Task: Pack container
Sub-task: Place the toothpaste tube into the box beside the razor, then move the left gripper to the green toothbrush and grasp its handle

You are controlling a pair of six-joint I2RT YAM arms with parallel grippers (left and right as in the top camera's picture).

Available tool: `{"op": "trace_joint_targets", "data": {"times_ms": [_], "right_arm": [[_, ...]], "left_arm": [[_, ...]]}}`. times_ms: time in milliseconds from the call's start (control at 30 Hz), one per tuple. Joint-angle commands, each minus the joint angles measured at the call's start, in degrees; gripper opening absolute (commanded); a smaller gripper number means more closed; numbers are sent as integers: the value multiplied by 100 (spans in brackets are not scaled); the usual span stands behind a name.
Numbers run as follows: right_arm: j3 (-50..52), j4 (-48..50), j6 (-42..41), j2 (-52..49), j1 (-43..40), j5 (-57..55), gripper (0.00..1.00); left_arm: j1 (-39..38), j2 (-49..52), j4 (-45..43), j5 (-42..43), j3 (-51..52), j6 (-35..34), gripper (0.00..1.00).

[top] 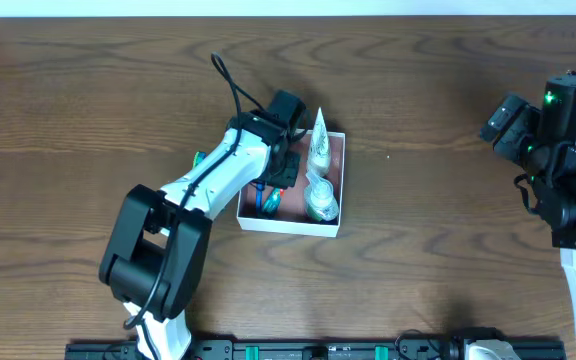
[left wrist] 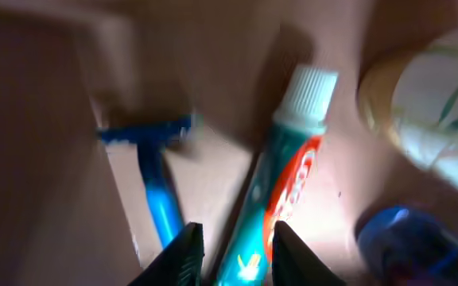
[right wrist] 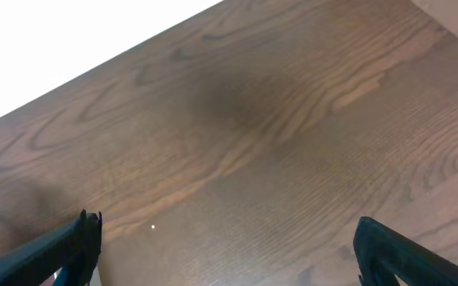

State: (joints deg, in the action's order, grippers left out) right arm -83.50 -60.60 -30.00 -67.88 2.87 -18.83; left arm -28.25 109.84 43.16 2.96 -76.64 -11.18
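Container (top: 290, 226) mid-bench (top: 88, 90), toiletries inside. Left pincer (left wrist: 235, 256) down in it, fingers narrowly apart, flanking toothpaste tube (left wrist: 285, 171); cannot tell if gripping. Blue razor (left wrist: 156, 191) at tube's 9 o'clock. Right pincer (right wrist: 233, 253) at container's 3 o'clock, well apart, spread wide, empty.

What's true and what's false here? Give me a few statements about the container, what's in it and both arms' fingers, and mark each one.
1. The left fingers stand on either side of the toothpaste. True.
2. The razor lies on the table outside the container. False: it lies inside, beside the toothpaste.
3. The right fingers grip a bottle. False: they are spread wide over the wooden table with nothing between them.
4. The toothpaste has a white cap. True.
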Motion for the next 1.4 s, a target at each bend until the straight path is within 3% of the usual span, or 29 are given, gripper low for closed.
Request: {"op": "trace_joint_targets", "data": {"times_ms": [0,133,233,400,633,767,900,1367], "right_arm": [[-22,-7,-83,2,-39,-22,99],[-22,-7,-83,2,-39,-22,99],[-22,-7,-83,2,-39,-22,99],[-22,-7,-83,2,-39,-22,99],[-22,-7,-83,2,-39,-22,99],[-22,-7,-83,2,-39,-22,99],[-22,-9,-83,2,-39,-22,99],[-22,-9,-83,2,-39,-22,99]], "left_arm": [[4,-411,254,68,-332,-55,30],[4,-1091,669,179,-629,-46,30],[50,-1744,841,-308,-673,17,32],[426,-2365,1292,-1720,-647,17,58],[1681,-2124,1408,-1486,-168,511,72],[2297,-1679,1355,-935,52,905,72],[2629,-1145,1250,-938,52,905,72],[2706,146,1106,-933,52,1012,71]]}}
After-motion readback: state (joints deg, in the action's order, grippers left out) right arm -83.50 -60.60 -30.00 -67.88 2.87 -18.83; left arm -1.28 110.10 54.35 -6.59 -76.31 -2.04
